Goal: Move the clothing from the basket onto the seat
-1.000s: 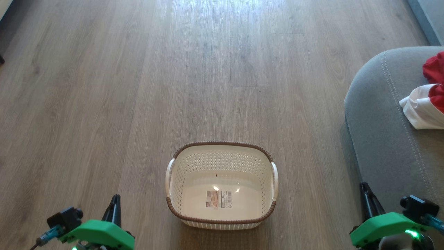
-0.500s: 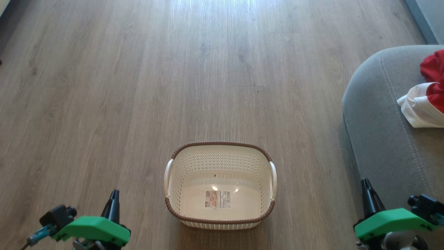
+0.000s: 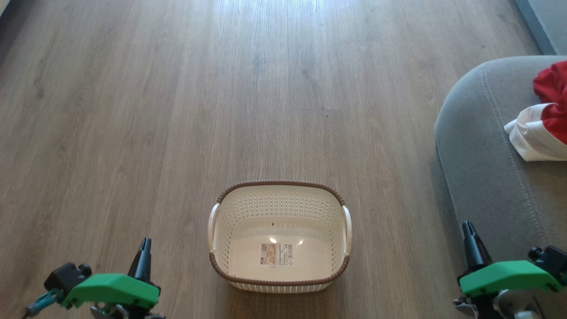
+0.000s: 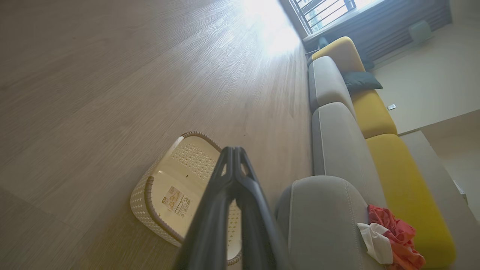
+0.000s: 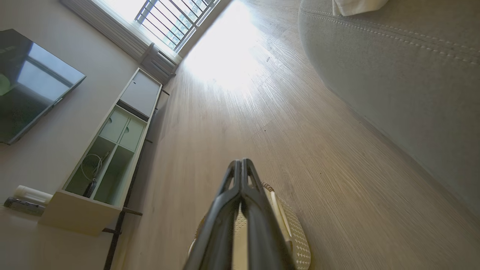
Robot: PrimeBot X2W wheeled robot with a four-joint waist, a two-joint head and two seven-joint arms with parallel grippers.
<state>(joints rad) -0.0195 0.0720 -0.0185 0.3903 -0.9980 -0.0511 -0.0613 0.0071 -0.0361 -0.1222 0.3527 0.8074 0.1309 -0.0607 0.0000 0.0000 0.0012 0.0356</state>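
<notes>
**Head view, with both wrist views.**

(a) My left pincer (image 3: 145,248) stands low at the left. Its 2 fingers are pressed together with no gap and grip nothing. The left wrist view shows the same closed tips (image 4: 233,150).

(b) My right pincer (image 3: 468,232) stands low at the right, also closed tight and empty. Its tips meet in the right wrist view (image 5: 242,162).

(c) The basket (image 3: 279,201) sits on the wooden floor (image 3: 177,110) between the 2 pincers and touches neither. Inside it I see only the label (image 3: 276,254) on its bottom.

(d) The seat (image 3: 478,155) lies just beside the right pincer on its outer side and runs on ahead of it.

(e) The clothing (image 3: 542,128) is a red and white heap resting on the seat, well ahead of the right pincer and far across from the left one. The edge of the head view cuts it off. The left wrist view shows the heap (image 4: 390,240) on the grey cushion, apart from the basket (image 4: 150,202).

**Change over the last second.** The whole head view has shifted a little, so I read this as camera movement. The basket and clothing keep their places relative to each other. Both pincers sit slightly further outward in the view, and their fingers have stayed closed throughout.
</notes>
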